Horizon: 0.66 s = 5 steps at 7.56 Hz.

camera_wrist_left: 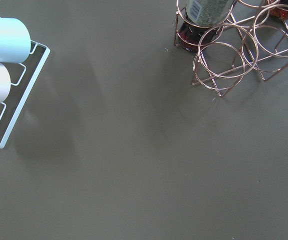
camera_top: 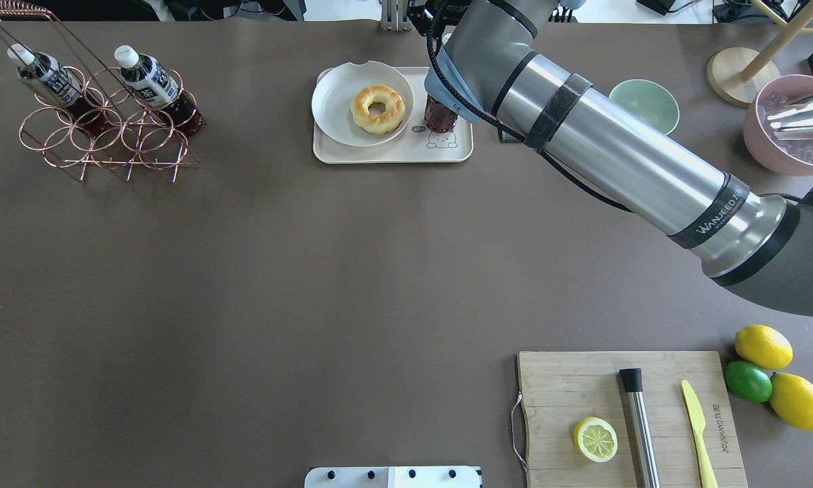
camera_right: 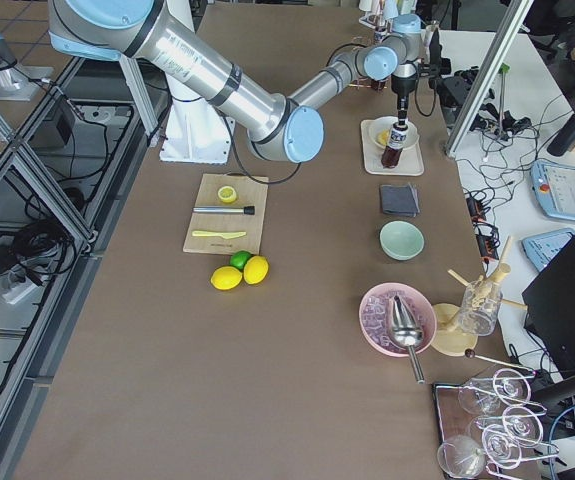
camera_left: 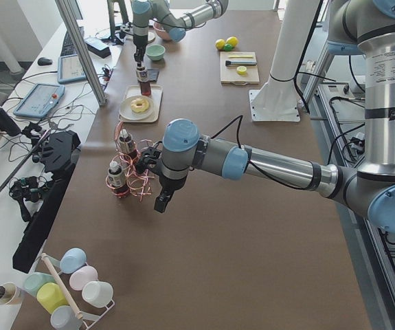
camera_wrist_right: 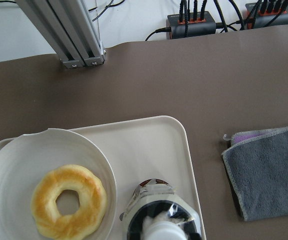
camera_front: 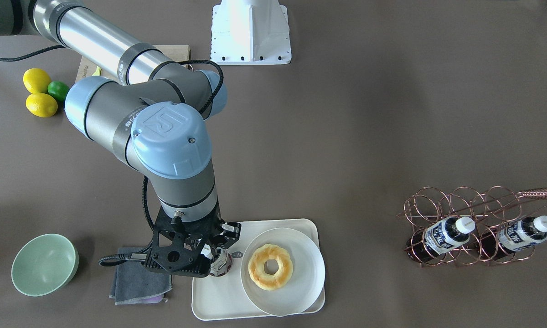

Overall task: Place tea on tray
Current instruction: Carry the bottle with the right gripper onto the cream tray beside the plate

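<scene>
While R pincer (camera_front: 211, 255) sits over it, tea (camera_front: 219, 266) stands on tray (camera_front: 219, 298).

The brown table (camera_top: 311, 271) carries the cream tray (camera_top: 379, 154) near its far edge, as the overhead view shows. Left of the tray in that view, well apart, a copper wire rack (camera_top: 101, 142) stands. Right of the tray, a grey cloth (camera_front: 136, 278) lies just beside it, then a green bowl (camera_top: 643, 105), and farther a pink bowl (camera_top: 762, 152). On the near side, well apart from the tray, are a wooden cutting board (camera_top: 569, 379), two lemons (camera_top: 763, 346) and a lime (camera_top: 748, 381).
</scene>
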Tool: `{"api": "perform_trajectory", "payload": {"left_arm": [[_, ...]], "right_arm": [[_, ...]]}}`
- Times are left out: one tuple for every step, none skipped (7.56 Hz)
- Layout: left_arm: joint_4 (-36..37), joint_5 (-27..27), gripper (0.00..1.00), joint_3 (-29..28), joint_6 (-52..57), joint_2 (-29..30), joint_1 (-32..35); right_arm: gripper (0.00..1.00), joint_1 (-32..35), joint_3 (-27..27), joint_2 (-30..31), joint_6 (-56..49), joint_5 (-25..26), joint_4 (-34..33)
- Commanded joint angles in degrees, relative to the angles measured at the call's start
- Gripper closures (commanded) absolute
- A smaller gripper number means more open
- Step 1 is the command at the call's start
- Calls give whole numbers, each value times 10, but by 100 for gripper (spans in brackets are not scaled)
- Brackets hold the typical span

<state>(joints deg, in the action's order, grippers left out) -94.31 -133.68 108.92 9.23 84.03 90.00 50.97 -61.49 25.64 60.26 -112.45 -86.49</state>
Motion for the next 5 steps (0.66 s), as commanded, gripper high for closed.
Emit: {"api": "perform_trajectory", "payload": {"left_arm": [[0, -1, 1, 1, 0, 0, 0], [0, 0, 1, 1, 1, 0, 0], [0, 0, 1, 1, 1, 0, 0], [0, 0, 1, 0, 2, 0, 0], [0, 0, 1, 0, 3, -1, 0]], "right_arm": [[0, -1, -2, -3, -5, 1, 0], [0, 2, -12, -6, -4, 0, -4], [0, 11, -31, -5, -4, -10, -14], [0, 27, -64, 0, -15, -34, -57], [0, 42, -125, 27, -57, -58, -109]]}}
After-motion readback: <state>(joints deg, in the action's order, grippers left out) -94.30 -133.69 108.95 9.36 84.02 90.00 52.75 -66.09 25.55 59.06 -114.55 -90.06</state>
